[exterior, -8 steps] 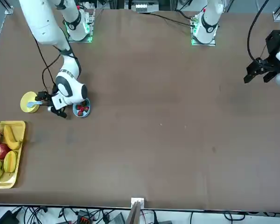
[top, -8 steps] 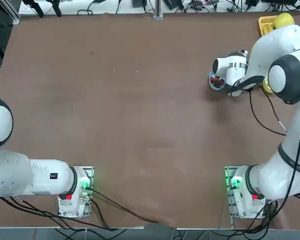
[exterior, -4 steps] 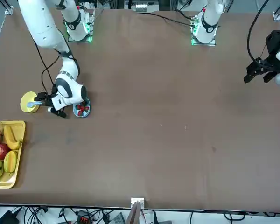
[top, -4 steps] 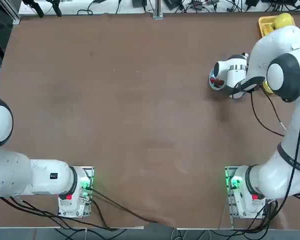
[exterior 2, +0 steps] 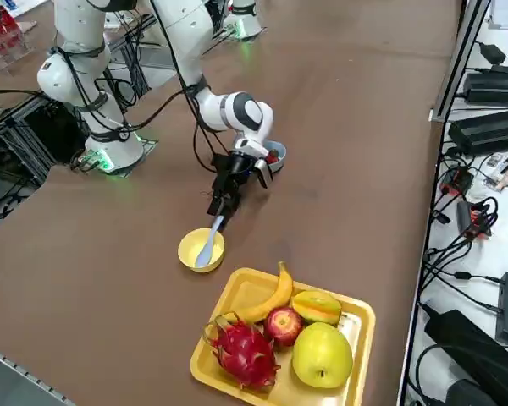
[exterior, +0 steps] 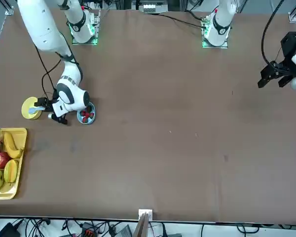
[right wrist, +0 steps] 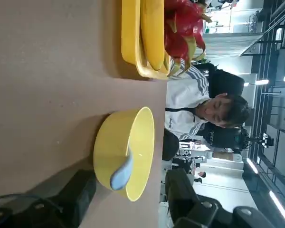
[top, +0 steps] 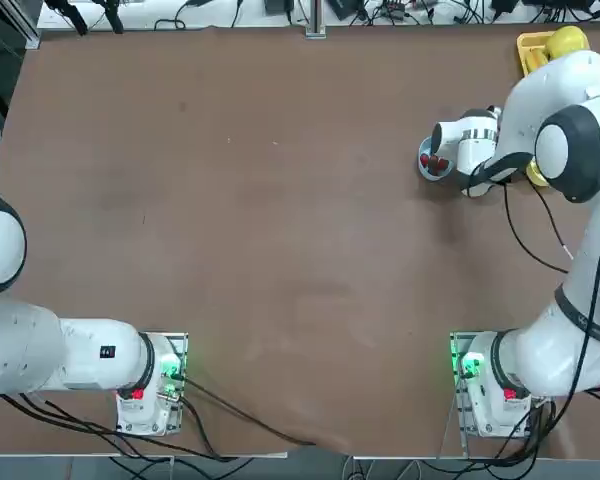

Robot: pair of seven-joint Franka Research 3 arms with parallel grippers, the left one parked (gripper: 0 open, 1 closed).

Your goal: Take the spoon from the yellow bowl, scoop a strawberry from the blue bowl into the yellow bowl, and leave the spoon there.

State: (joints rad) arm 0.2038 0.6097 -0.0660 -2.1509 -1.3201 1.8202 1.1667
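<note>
The yellow bowl (exterior: 29,108) (exterior 2: 195,253) (right wrist: 115,145) sits near the table's right edge, with the pale spoon (exterior: 36,109) (exterior 2: 209,242) (right wrist: 122,174) resting in it, handle over the rim toward my wrist. My right gripper (exterior: 45,109) (exterior 2: 222,203) (right wrist: 130,202) is low and level at that handle, open, one finger (right wrist: 81,189) on each side of it. Just behind my wrist is the blue bowl (top: 430,163) (exterior: 86,116) (exterior 2: 276,156), holding red strawberries. In the top view my arm hides most of the yellow bowl.
A yellow rectangular fruit tray (exterior: 22,148) (exterior 2: 366,316) (right wrist: 129,38) (top: 529,46) with banana, apple, dragon fruit and other fruit lies just beyond the yellow bowl, at the table corner. A person (right wrist: 199,110) sits beyond the table edge.
My right gripper has slid a little closer to the yellow bowl, bringing its fingers around the spoon's handle. The bowls and the spoon have not moved.
</note>
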